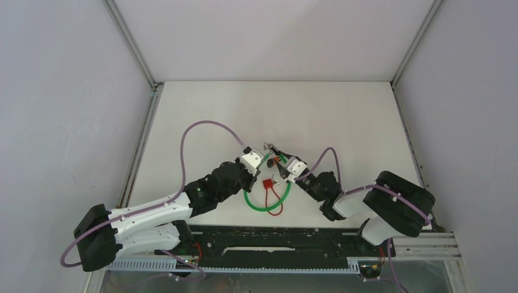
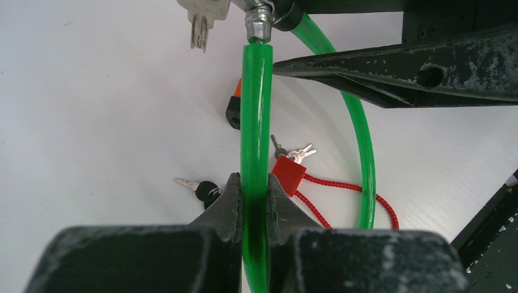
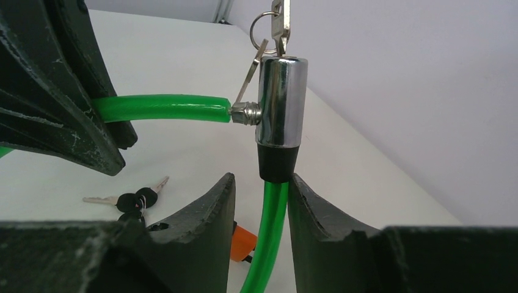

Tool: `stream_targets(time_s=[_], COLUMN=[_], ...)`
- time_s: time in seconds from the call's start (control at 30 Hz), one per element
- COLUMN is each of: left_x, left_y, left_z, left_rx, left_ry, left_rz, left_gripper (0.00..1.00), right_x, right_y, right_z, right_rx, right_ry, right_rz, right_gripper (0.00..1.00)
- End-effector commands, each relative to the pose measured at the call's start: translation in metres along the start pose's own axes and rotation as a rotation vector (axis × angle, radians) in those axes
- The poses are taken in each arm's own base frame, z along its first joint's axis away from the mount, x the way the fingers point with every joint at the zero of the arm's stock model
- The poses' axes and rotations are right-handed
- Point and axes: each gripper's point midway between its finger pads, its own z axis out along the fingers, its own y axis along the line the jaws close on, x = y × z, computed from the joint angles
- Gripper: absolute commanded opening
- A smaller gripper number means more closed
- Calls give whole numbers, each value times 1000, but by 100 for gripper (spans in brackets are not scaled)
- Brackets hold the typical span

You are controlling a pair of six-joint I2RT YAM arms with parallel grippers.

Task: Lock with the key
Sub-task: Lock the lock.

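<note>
Things counted
One green cable lock [image 2: 254, 122], one red padlock [image 2: 287, 174], one orange piece [image 2: 237, 91], three key bunches [image 2: 198, 21].

**Robotics lab, enclosed test cell**

Flat white tabletop [image 1: 330, 110], boxed in by plain grey wall panels [image 1: 61, 91] on bare aluminium frame struts [image 1: 131, 43]. Two white-and-black robot arms [image 1: 159, 210] bolted to a black metal base rail [image 1: 275, 244]. Slotted grey cable duct [image 1: 146, 264] alongside; looping purple cables [image 1: 201, 125].

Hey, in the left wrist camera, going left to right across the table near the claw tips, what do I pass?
Black-headed key → green cable, pinched in the left claw → red padlock → red cord.
</note>
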Motion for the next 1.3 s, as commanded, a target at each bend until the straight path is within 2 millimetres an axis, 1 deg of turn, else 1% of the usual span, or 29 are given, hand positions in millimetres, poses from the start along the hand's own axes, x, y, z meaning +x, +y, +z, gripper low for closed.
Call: stream_targets(time_s=[0.0,0.17,0.33,0.43,0.53,0.67,0.73,0.77,0.87,1.0,1.07,1.2,1.23,1.27], left_x=[-44,-43,-46,-47,-45,-42,-41,-41,-42,-48,-53,-74,-78,-81], left_y=[-37,-35,-32,-31,-27,-19,-17,-17,-15,-8,-3,1,1,2], left_z=[-3,-5,-8,-10,-9,-5,-1,0,6,12,14,11,10,10], left_rx=[172,164,153,151,125,75,55,48,31,-11,-36,-49,-51,-55], left_ry=[-140,-138,-152,-154,-141,-117,-105,-101,-91,-92,-104,-175,-189,-201], left_rz=[18,18,44,48,34,14,-2,-3,0,-5,-16,-47,-50,-55], left_gripper=[0,0,0,0,0,0,0,0,0,0,0,0,2,5], right_x=[-11,-8,-4,-4,-5,-8,-9,-12,-15,-14,-14,-13,-13,-13], right_y=[8,6,9,14,14,16,17,24,30,34,37,43,44,44], right_z=[4,4,5,5,5,4,4,4,3,3,3,4,4,5], right_rx=[-13,-1,-16,-41,-49,-52,-55,-87,-113,-119,-130,-151,-155,-153], right_ry=[-42,-33,-20,-18,-23,-31,-38,-54,-66,-66,-66,-66,-66,-65], right_rz=[18,14,8,4,-1,-15,-18,-20,-31,-50,-55,-60,-55,-49], right_gripper=[38,38,35,28,17,0,0,0,0,0,0,0,0,0])
